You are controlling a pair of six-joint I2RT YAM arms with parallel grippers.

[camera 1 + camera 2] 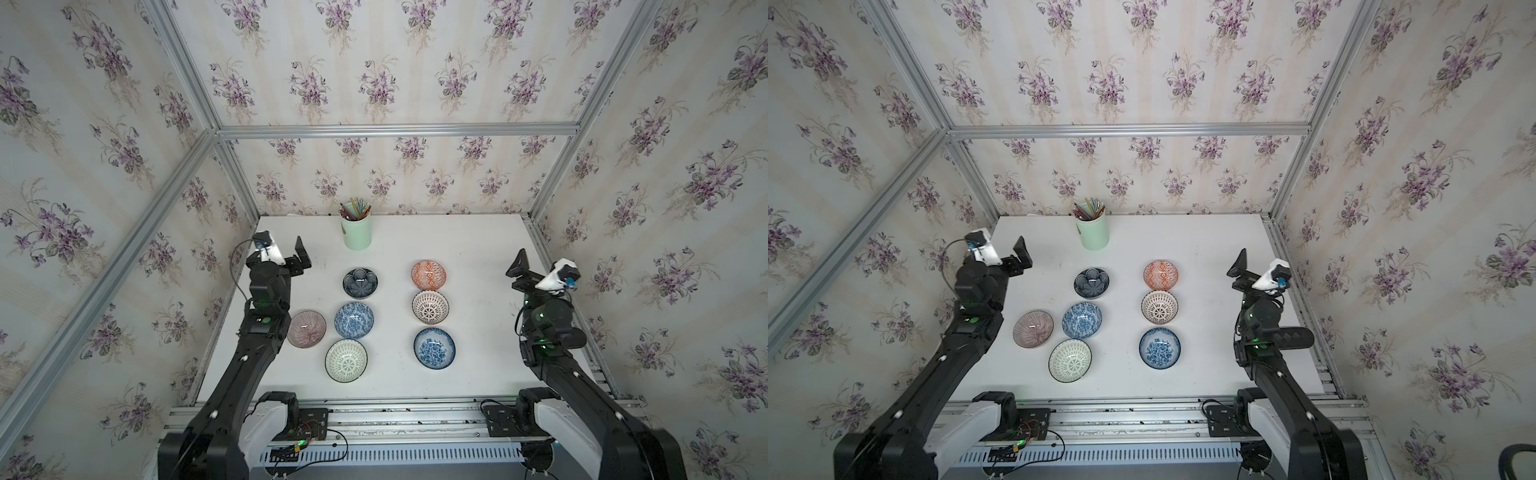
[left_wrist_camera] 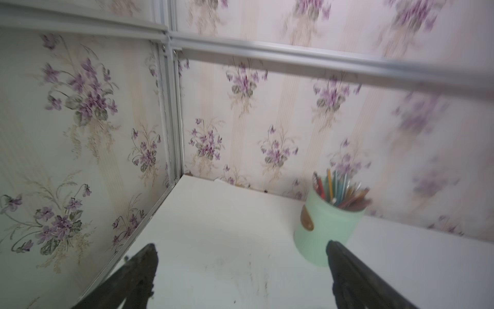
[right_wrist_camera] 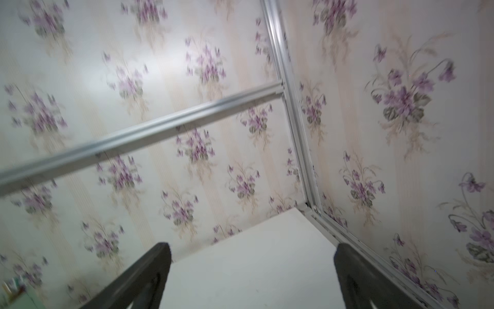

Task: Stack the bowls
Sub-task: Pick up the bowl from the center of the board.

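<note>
Look at your white worktop [image 1: 478, 249]. Seven little bowls [image 1: 353, 319] sit on it, none stacked: four on the left, three in a row on the right. A green cup [image 1: 356, 232] of pencils [image 1: 354, 210] stands at the back.

Lab test cell dressed as a home: aluminium frame [image 1: 395, 129] around a white table [image 1: 478, 249], floral wallpaper [image 1: 374, 62] panels behind the frame, exposed wiring [image 1: 307, 440] at the table's front edge.
</note>
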